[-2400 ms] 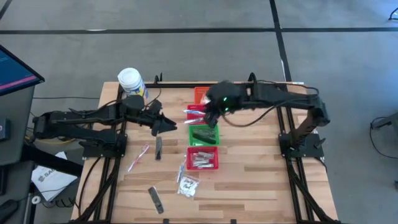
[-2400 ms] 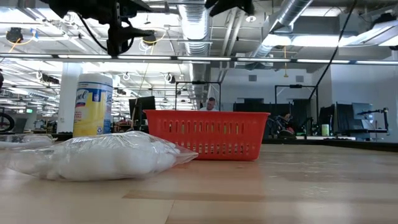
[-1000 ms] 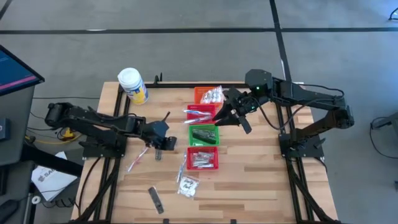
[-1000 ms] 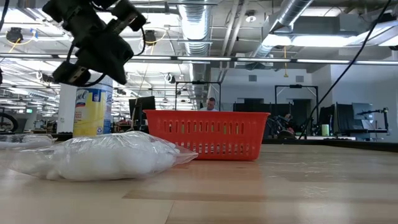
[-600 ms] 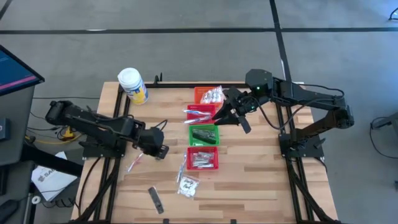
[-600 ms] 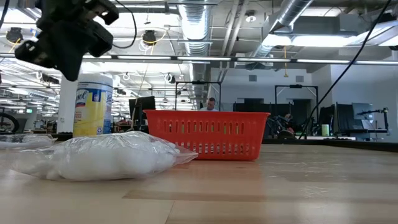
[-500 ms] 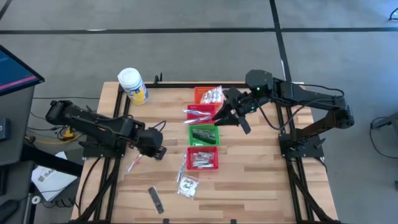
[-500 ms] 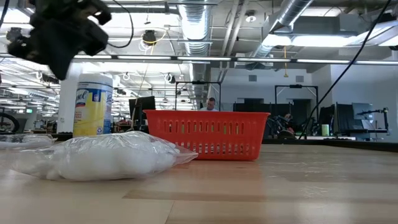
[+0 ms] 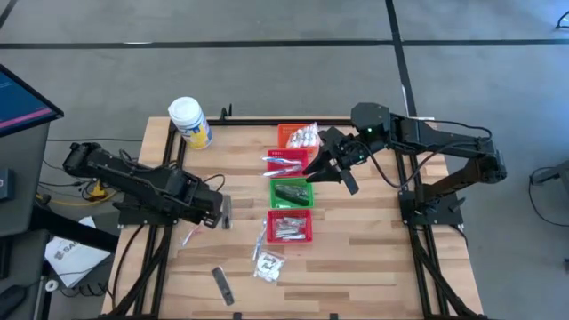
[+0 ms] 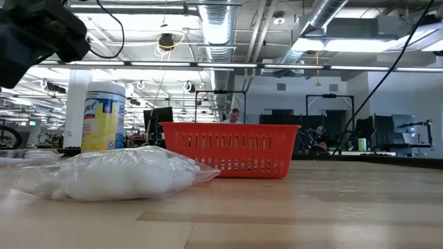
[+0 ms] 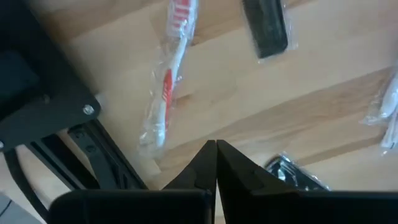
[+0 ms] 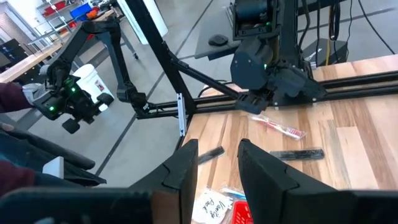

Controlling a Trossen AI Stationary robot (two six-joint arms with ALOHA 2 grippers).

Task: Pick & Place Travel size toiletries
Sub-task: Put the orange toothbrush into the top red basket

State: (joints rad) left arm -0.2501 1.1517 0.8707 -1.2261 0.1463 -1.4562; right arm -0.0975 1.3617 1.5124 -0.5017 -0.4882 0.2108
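The travel-size toiletries lay partly loose on the pale wooden slatted table (image 9: 356, 258) and partly sorted into a column of four small mesh baskets near its centre. A slim red-and-white toothbrush in a clear wrapper (image 9: 194, 228) lay at about eight o'clock from the table's middle, close to the left edge, and showed plainly in the left wrist view (image 11: 168, 81). Just beside it, toward three o'clock, lay a dark flat strip (image 9: 228, 212). A clear sachet with white contents and dark print (image 9: 268, 264) rested at about six o'clock, with another dark flat strip (image 9: 221, 284) farther toward seven o'clock near the front edge.

The orange mesh basket (image 9: 286, 133) at twelve o'clock held pale wrapped items, with toothbrushes (image 9: 283, 161) lying in a red basket just below it. The green mesh basket (image 9: 291, 192) held dark strips, and the lower red mesh basket (image 9: 290, 226) held small silvery tubes.

The left gripper (image 9: 213, 212) hovered over the table's left edge, touching none of the items, its fingers (image 11: 208, 165) pressed together and empty. The right gripper (image 9: 325, 169) hung at about one o'clock beside the baskets, its fingers (image 12: 185, 163) spread partway with nothing between them.

A large white jar with a yellow label (image 9: 188, 121) stood at the eleven o'clock corner.
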